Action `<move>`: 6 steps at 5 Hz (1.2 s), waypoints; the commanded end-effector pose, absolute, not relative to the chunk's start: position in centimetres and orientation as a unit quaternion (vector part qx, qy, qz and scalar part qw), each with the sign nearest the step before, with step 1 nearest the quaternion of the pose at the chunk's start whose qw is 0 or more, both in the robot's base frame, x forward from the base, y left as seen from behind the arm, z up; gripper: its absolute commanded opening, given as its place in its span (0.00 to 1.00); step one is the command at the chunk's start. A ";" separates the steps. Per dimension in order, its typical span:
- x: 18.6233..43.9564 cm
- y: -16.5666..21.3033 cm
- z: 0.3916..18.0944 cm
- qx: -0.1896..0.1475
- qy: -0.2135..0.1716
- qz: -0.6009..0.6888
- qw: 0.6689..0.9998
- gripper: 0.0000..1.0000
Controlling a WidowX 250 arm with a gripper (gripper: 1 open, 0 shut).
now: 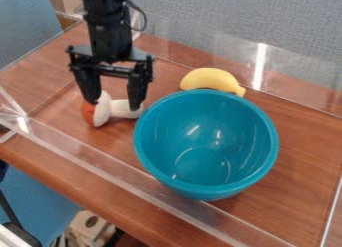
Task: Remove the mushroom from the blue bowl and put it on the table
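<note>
The gripper [111, 89] covers small parts of the mushroom [104, 112]; the table [54, 76] is cropped left.

The table [54, 86] carries the blue bowl [207, 141], the mushroom [112, 110] and a yellow toy [211, 81].
</note>
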State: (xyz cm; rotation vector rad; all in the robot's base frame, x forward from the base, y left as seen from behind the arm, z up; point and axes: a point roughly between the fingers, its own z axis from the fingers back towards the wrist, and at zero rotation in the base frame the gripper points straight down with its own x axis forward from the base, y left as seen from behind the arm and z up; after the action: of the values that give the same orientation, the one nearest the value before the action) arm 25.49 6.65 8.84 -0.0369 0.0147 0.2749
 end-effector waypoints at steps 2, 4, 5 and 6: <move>25.6 5.3 7.1 -0.007 0.000 0.148 0.989 0.00; 26.0 5.1 6.1 -0.005 0.000 0.181 0.984 0.00; 26.4 5.5 6.0 -0.006 -0.002 0.209 0.978 0.00; 25.8 5.4 7.2 -0.007 -0.004 0.221 0.975 0.00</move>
State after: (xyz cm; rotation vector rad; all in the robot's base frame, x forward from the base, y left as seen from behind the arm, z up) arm 25.34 5.03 5.71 -0.0125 0.0496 0.4317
